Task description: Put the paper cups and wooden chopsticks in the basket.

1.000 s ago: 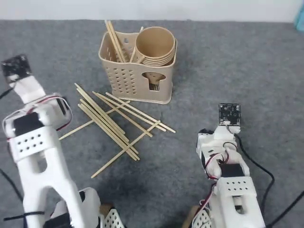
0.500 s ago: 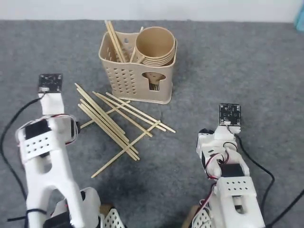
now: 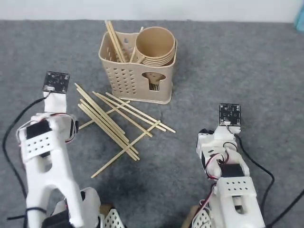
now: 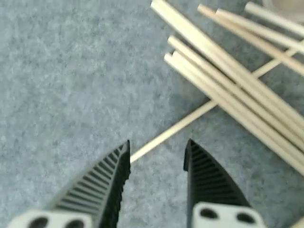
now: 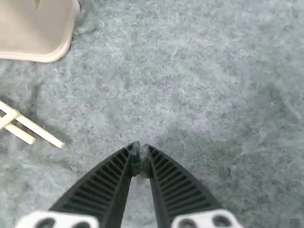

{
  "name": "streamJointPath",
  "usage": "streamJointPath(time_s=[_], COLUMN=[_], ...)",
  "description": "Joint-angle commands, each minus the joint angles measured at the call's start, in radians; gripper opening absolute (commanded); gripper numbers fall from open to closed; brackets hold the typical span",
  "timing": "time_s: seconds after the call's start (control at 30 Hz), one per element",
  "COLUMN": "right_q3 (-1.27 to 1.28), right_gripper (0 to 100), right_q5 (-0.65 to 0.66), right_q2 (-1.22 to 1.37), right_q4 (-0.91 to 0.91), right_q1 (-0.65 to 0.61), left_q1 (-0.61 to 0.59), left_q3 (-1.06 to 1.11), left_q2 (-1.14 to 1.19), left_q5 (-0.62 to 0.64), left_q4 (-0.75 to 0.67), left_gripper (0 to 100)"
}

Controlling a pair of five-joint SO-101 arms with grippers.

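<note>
The right gripper [image 5: 139, 148] is seen closed on nothing, just above the bench [image 5: 213, 71], near two chopstick tips [image 5: 28, 130]. The left gripper [image 4: 158, 142] is held open over the end of a single chopstick [image 4: 175, 128], at the edge of the loose chopsticks [image 3: 114, 123], which are scattered across one another on the bench in front of the basket [image 3: 128, 80]. Farther off, stacked cups [image 3: 155, 42] are nested in the basket, with a few upright chopsticks [image 3: 114, 38] stood beside them.
</note>
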Motion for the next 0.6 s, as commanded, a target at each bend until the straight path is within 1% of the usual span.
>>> streamJointPath(time_s=[0.0,0.1,0.13,0.27,0.33,0.5,0.57], right_q3=[-0.005,-0.005,-0.005,-0.005,-0.005,-0.005,-0.005], right_gripper=[0.7,0.7,0.7,0.7,0.7,0.7,0.7], right_q5=[0.018,0.018,0.018,0.018,0.020,0.020,0.020], right_q2=[-0.019,-0.021,-0.021,-0.021,-0.022,-0.024,-0.024], right_q4=[-0.021,-0.021,-0.021,-0.021,-0.021,-0.021,-0.021], right_q1=[-0.001,-0.001,-0.002,-0.005,-0.007,-0.008,-0.008], left_q1=[0.043,0.052,0.052,0.052,0.051,0.054,0.072], left_q3=[-0.136,-0.249,-0.295,-0.455,-0.518,-0.624,-0.651], left_q2=[0.137,0.302,0.358,0.559,0.644,0.806,0.841], left_q5=[-0.009,-0.018,-0.040,-0.176,-0.226,-0.258,-0.258], left_q4=[-0.023,0.011,0.031,0.098,0.109,0.112,0.112], left_gripper=[18,18,18,18,18,18,18])
